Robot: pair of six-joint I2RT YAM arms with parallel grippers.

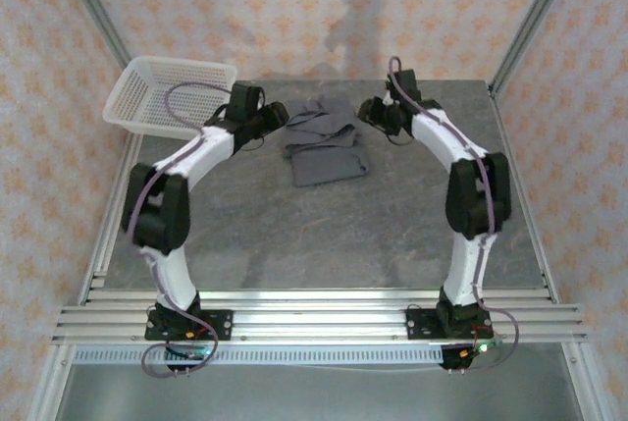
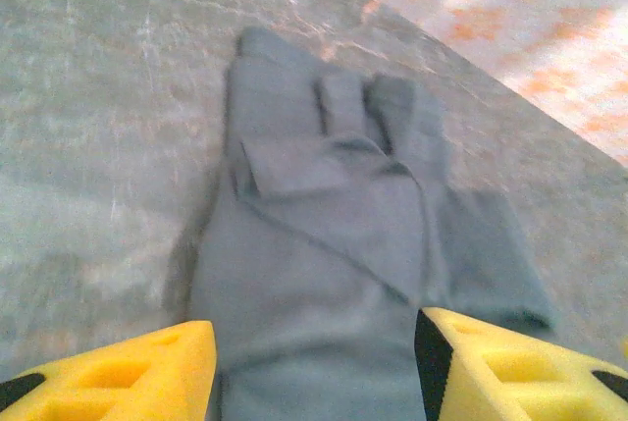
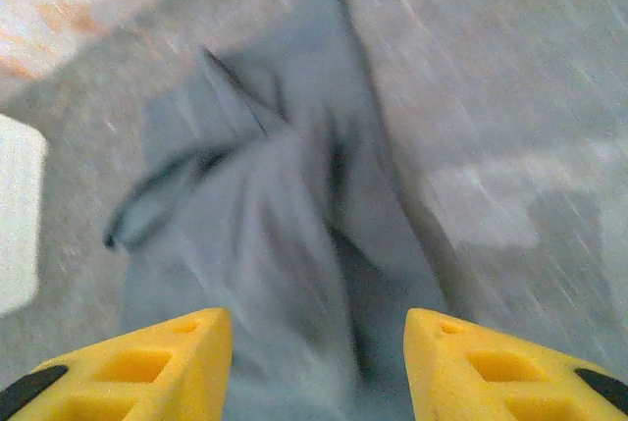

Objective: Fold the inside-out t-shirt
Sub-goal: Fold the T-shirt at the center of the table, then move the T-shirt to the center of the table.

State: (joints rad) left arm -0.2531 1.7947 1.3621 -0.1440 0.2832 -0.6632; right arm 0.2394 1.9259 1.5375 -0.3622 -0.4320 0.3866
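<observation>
The shirt lies in the upper middle of the top view on the grey table. It is bunched into a rough oblong, with loose overlapping folds at its upper end and a flatter panel at its lower end. The left gripper sits just beside the shirt's upper left edge. The right gripper sits just beside its upper right corner. From above I cannot tell whether either one touches the cloth. The white basket stands at the table's upper left corner, apart from the shirt.

In the left wrist view the yellow fingers sit in the bottom corners, spread wide and pinching nothing. The shirt runs up the middle of the frame between them, with a diagonal fold edge crossing it. The right wrist view is blurred. Its fingers are likewise spread at the bottom, with rumpled cloth between and above them and the basket at the left edge.
</observation>
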